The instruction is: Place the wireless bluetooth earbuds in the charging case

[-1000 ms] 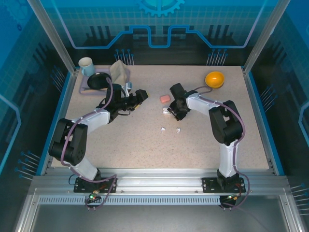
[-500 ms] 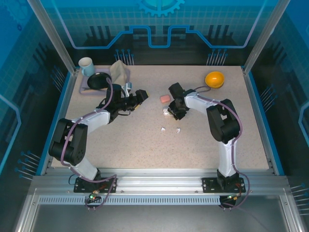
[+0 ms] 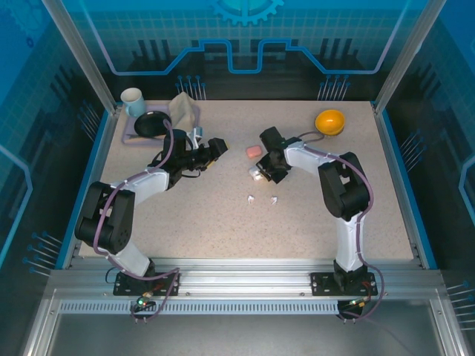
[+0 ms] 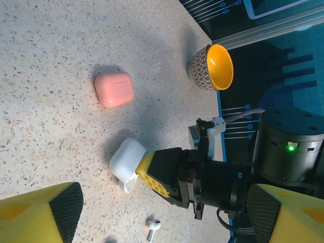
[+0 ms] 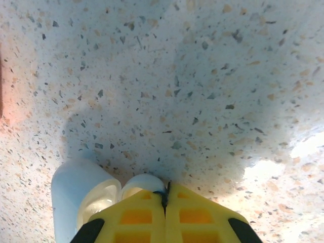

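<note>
Earbuds (image 3: 251, 199), white pair, loose on table (image 3: 185, 222), just base-side of right gripper (image 5: 166, 195). Its jaws pressed together, tips touching open white case (image 4: 126, 159). Left gripper (image 3: 217, 146) spread wide, farther off. I judge right arm nearer.

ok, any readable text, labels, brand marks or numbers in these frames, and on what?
None readable.
Pink case: plain, no marking visible.
White case: no print visible.
Bowl: patterned outside, no letters.
Mug: too small to tell.
Back panel: gear and circuit-line graphics, no words.
</note>
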